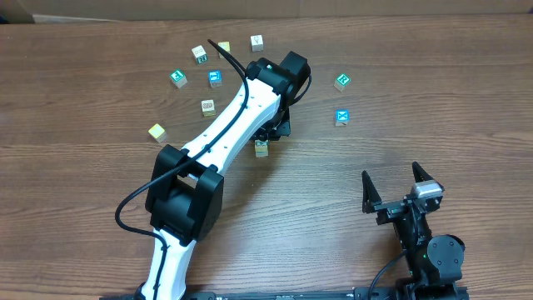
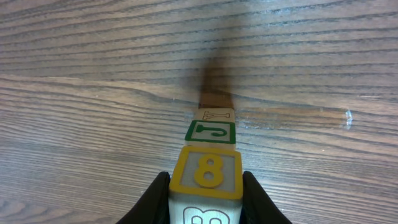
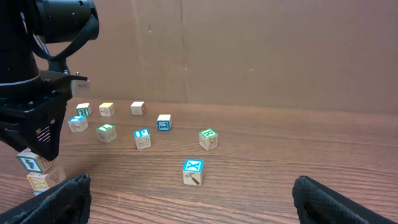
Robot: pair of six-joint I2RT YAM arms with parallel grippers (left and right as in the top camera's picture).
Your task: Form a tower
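Note:
The tower [image 2: 211, 132] is a narrow stack near the table's middle, also seen as the tower [image 1: 261, 148] under the left arm's tip. My left gripper [image 2: 206, 178] is shut on the top cube [image 2: 207, 171], which has a yellow-framed "8" face. Below it sit a cube with a green "J" face and a cream cube on the table. In the right wrist view the two lower cubes [image 3: 37, 173] show at the far left under the black left gripper [image 3: 43, 140]. My right gripper [image 1: 391, 172] rests open near the front right, with nothing between its fingers.
Several loose cubes lie in an arc behind the tower. Among them are a teal one [image 1: 178, 78], a blue one [image 1: 216, 78], a yellowish one [image 1: 157, 132], a green one [image 1: 342, 81] and a blue X-marked cube [image 1: 341, 117]. The white left arm [image 1: 225, 133] crosses the table diagonally.

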